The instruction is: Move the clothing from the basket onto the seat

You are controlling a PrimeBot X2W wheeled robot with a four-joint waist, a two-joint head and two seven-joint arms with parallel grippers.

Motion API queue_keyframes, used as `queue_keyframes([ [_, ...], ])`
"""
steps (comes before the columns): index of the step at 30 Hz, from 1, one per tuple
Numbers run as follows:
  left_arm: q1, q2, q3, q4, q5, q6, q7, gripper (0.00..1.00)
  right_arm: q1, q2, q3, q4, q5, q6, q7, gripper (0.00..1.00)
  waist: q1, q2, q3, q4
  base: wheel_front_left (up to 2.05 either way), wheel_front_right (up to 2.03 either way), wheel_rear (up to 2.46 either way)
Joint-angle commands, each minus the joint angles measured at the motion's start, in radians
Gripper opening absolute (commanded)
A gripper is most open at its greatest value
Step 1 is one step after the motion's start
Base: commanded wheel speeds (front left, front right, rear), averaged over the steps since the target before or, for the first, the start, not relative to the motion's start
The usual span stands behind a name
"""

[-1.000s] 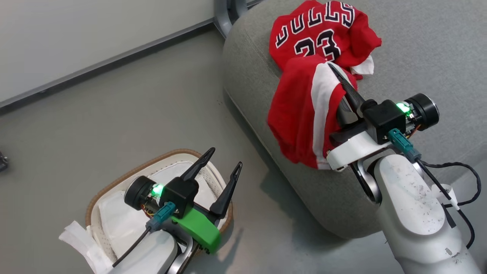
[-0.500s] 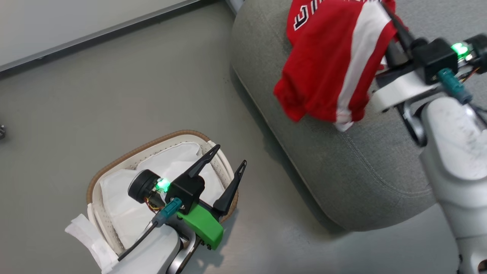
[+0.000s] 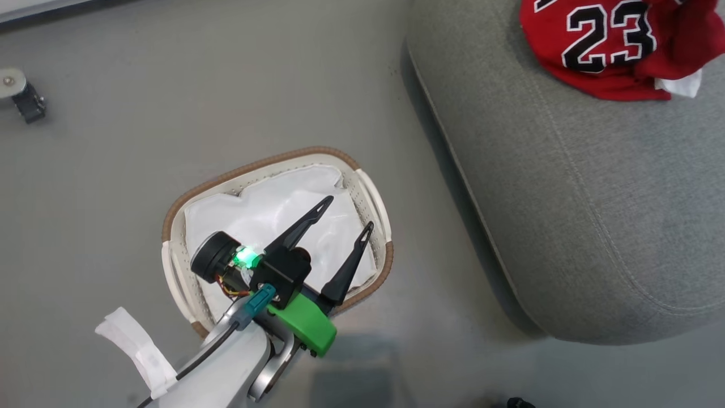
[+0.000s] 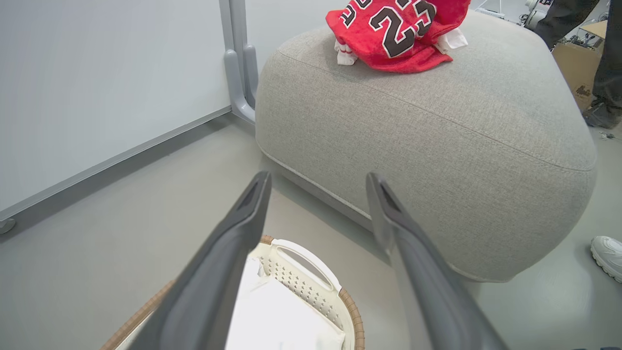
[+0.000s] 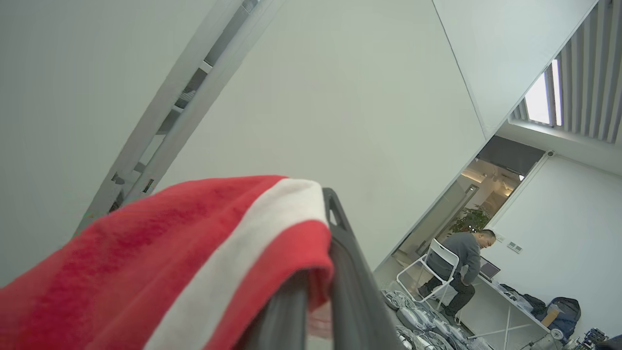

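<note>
The basket [image 3: 249, 167], white with a brown rim, stands on the floor holding a flat white sheet [image 3: 283, 209]. My left gripper [image 3: 350, 212] hangs open above it with nothing between its fingers; in the left wrist view this gripper [image 4: 318, 176] is over the basket's [image 4: 352, 316] handle end. The red jersey [image 3: 606, 45] numbered 23 lies crumpled on the grey seat [image 3: 566, 198], and it also shows [image 4: 393, 34] on top of the seat [image 4: 437, 136]. My right gripper [image 5: 324, 204] is shut on the red white-banded piece [image 5: 170, 253], which drapes over its fingers, raised toward a wall.
A small caster [image 3: 22, 96] sits on the floor at the far left. A grey-framed panel [image 4: 238, 63] stands behind the seat. A person's shoe [image 4: 607, 250] and a cardboard box [image 4: 578, 73] are to the seat's right. A person [image 5: 459, 265] sits on a chair far off.
The head camera has swung, shifting the whole picture. My right gripper has carried the banded piece up and out of the head view. The left gripper stays open over the basket.
</note>
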Motion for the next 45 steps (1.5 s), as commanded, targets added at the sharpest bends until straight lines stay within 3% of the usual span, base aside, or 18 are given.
queue_keyframes([
  [1,-0.021,0.003,0.004,-0.008,0.002,0.006,-0.001,1.00,-0.004,-0.002,-0.024,0.029,0.002,-0.001,0.006,0.00,0.0000,0.0000,0.075,0.071,0.00,0.00,0.00],
  [5,-0.029,-0.003,0.006,-0.024,0.006,0.012,-0.003,1.00,0.048,0.015,-0.074,0.110,-0.024,-0.001,0.004,0.00,0.0000,0.0000,0.118,0.104,0.00,0.00,0.00],
  [16,-0.050,0.004,-0.006,-0.017,0.021,0.019,0.000,1.00,0.214,0.166,-0.191,0.309,-0.096,-0.001,-0.050,0.00,0.0000,0.0000,0.172,0.121,0.00,0.00,0.00],
  [18,-0.050,0.003,-0.007,-0.013,0.019,0.019,0.000,1.00,0.233,0.193,-0.205,0.307,-0.093,-0.001,-0.056,0.18,0.0000,0.0000,0.168,0.117,0.00,0.00,0.00],
  [19,-0.049,0.002,-0.006,-0.012,0.018,0.020,0.000,1.00,0.242,0.200,-0.209,0.300,-0.094,-0.001,-0.056,0.51,0.0000,0.0000,0.165,0.114,0.00,0.00,0.00],
  [20,-0.046,0.001,-0.003,-0.011,0.014,0.023,-0.001,1.00,0.254,0.209,-0.210,0.285,-0.096,-0.001,-0.057,1.00,0.0000,0.0000,0.161,0.110,0.00,0.00,0.00],
  [34,0.009,-0.022,0.050,-0.007,-0.009,0.035,-0.009,1.00,0.479,0.281,-0.217,0.057,-0.036,-0.001,-0.057,1.00,0.0000,0.0000,0.037,0.071,0.00,0.00,0.00],
  [45,0.121,-0.066,0.183,-0.020,0.006,0.026,-0.009,1.00,0.587,0.305,-0.125,-0.041,0.008,-0.001,-0.057,1.00,0.0000,0.0000,-0.127,0.120,0.00,0.00,0.00],
])
